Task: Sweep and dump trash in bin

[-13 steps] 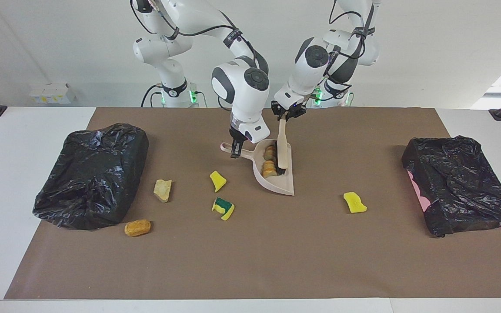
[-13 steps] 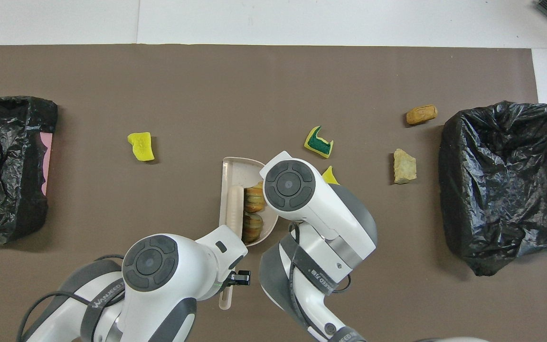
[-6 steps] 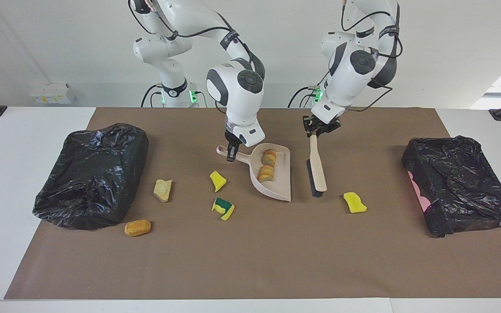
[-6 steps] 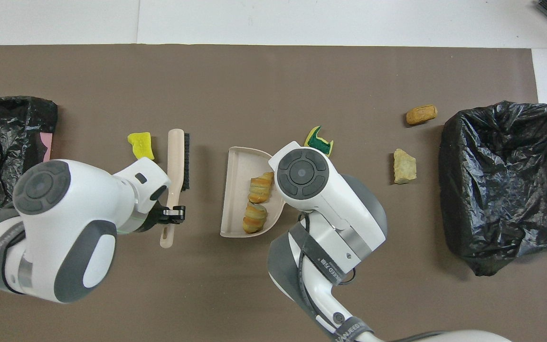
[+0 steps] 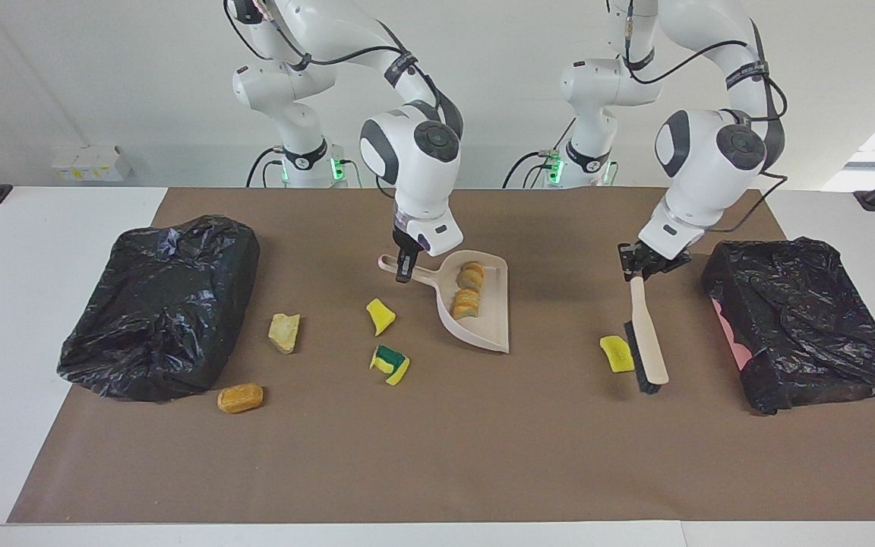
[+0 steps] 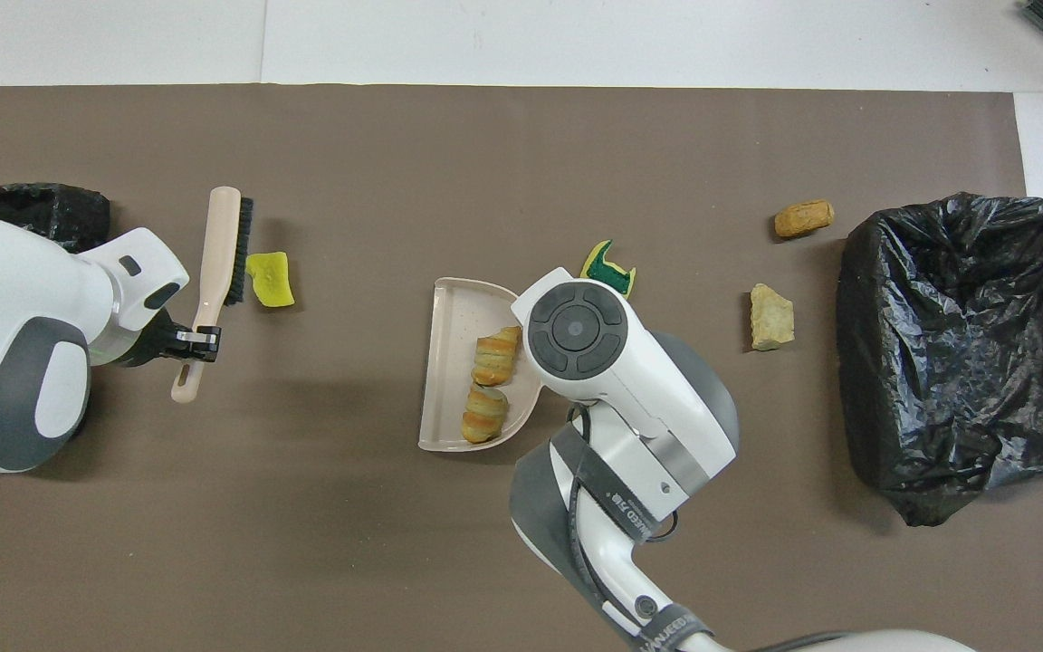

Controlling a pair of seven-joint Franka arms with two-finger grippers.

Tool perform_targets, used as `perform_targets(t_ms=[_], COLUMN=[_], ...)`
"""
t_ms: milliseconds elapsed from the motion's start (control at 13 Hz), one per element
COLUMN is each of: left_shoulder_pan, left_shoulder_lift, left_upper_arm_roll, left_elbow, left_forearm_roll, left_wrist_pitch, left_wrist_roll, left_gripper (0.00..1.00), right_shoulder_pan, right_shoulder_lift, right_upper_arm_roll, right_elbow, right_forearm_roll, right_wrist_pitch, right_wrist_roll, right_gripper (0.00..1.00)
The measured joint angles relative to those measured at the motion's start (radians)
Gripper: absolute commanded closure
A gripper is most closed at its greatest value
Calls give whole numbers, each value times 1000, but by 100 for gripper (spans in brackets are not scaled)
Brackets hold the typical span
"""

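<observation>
Two orange-brown chunks [image 5: 469,289] lay in the dustpan [image 5: 483,323] at frame centre, its handle gripped by the right claw [image 5: 404,267]; at centre right, the left claw [image 5: 637,267] gripped the brush [image 5: 648,343], bristles beside the yellow chunk [image 5: 617,354] on its side away from the dustpan, long axis crosswise to the sweep.

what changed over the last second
The left gripper, shut on the brush, carried it out of the dustpan toward the left arm's end, to beside the yellow chunk. The right gripper stays shut on the dustpan handle; two chunks remain inside.
</observation>
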Motion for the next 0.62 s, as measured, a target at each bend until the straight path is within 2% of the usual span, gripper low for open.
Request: perform_targets(t_ms=[232,618], left_shoulder_pan=[72,62], left_shoulder_lift=[62,87], left_upper_arm_roll=[0,-24], left_elbow=[7,-15], left_forearm_roll=[22,24], left_wrist_pitch=[52,63], left_wrist_roll=[107,178], left_gripper=[100,100], right_shoulder_pan=[0,0], right_shoulder_lift=[0,0], right_upper_arm_roll=[0,0], right_elbow=[0,0], right_forearm_roll=[0,0], right_wrist_pitch=[0,0], right_wrist_roll=[0,0], right_gripper=[100,100])
